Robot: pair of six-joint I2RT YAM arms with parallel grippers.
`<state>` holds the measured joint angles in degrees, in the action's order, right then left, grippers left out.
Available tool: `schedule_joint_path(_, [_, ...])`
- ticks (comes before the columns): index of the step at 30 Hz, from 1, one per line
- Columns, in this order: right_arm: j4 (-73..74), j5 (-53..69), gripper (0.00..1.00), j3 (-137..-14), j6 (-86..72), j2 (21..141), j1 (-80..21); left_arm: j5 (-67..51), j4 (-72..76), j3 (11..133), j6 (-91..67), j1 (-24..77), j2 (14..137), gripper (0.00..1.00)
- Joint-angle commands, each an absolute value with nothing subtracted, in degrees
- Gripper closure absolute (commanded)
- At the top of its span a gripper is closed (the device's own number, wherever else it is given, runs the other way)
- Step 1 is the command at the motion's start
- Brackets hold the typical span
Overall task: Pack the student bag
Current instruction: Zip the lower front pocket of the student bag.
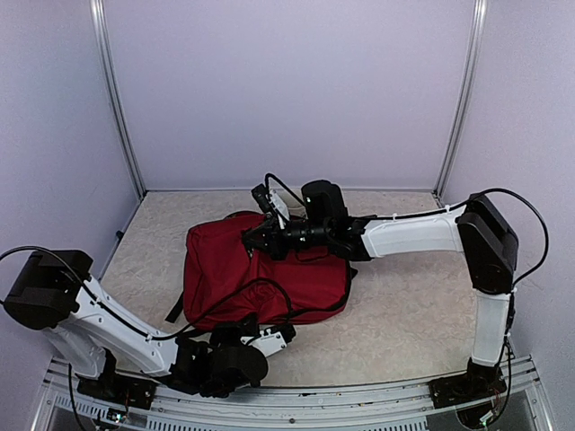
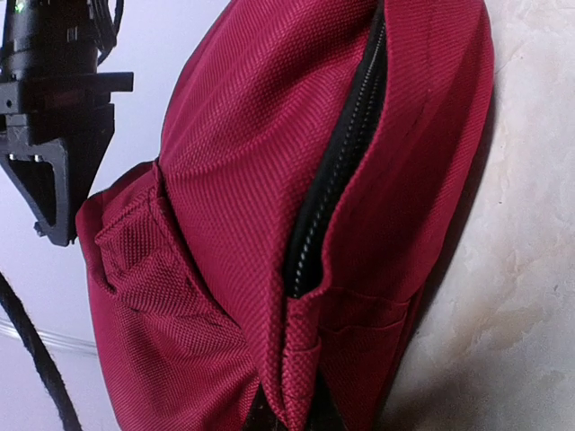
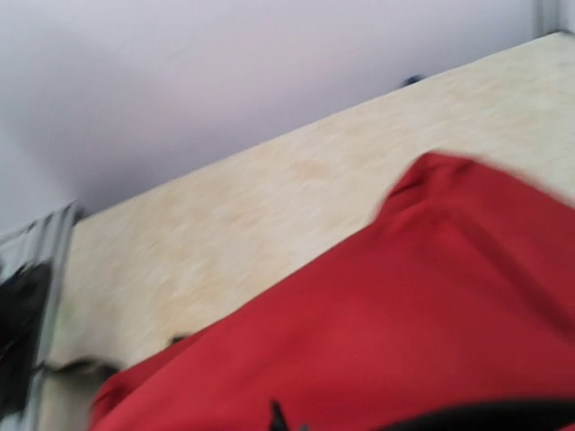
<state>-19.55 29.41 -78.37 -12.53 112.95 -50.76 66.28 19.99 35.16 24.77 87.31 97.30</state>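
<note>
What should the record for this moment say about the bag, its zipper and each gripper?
bag: student bag, dark red, lying on the table
zipper: black zipper along the side nearest the left wrist camera, appears partly open
left gripper: shut, at the bag's near edge; whether it pinches fabric cannot be told
right gripper: shut, over the bag's far end; contact unclear
packing: no items seen going in

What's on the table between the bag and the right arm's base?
Nothing: in the top view, the table between the student bag and the right arm's base is bare.
</note>
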Motion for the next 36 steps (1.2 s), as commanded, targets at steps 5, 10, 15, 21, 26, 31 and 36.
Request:
schedule_joint_path(5, [-28.9, 18.7, 1.0, -90.5, -16.1, 119.7, -45.6, 55.2, 11.3, 38.0, 20.8, 91.1, 94.1, 1.0])
schedule_joint_path(10, [-25.6, 14.0, 1.0, -95.3, -17.5, 123.7, -42.5, 51.9, 10.1, 38.9, 19.2, 91.7, 93.2, 1.0])
schedule_joint_path(15, [-24.8, 11.6, 1.0, -97.7, -20.0, 126.9, -39.9, 50.5, 8.5, 39.2, 17.3, 92.1, 92.6, 1.0])
schedule_joint_path(21, [-22.4, 12.4, 1.0, -99.2, -17.7, 127.3, -39.8, 48.1, 9.6, 38.1, 15.0, 90.9, 90.9, 1.0])
schedule_joint_path(26, [-17.6, 12.5, 0.55, -95.8, -13.4, 119.8, -39.7, 45.9, 13.9, 38.1, 15.1, 87.5, 88.8, 1.0])
schedule_joint_path(31, [-11.7, 10.8, 0.11, -83.7, -8.0, 104.9, -38.7, 43.6, 17.0, 39.4, 17.6, 84.6, 90.1, 1.0])
schedule_joint_path(36, [-6.4, 6.3, 0.07, -66.8, -7.3, 88.6, -33.1, 40.4, 16.1, 41.7, 18.1, 85.2, 91.7, 1.0])
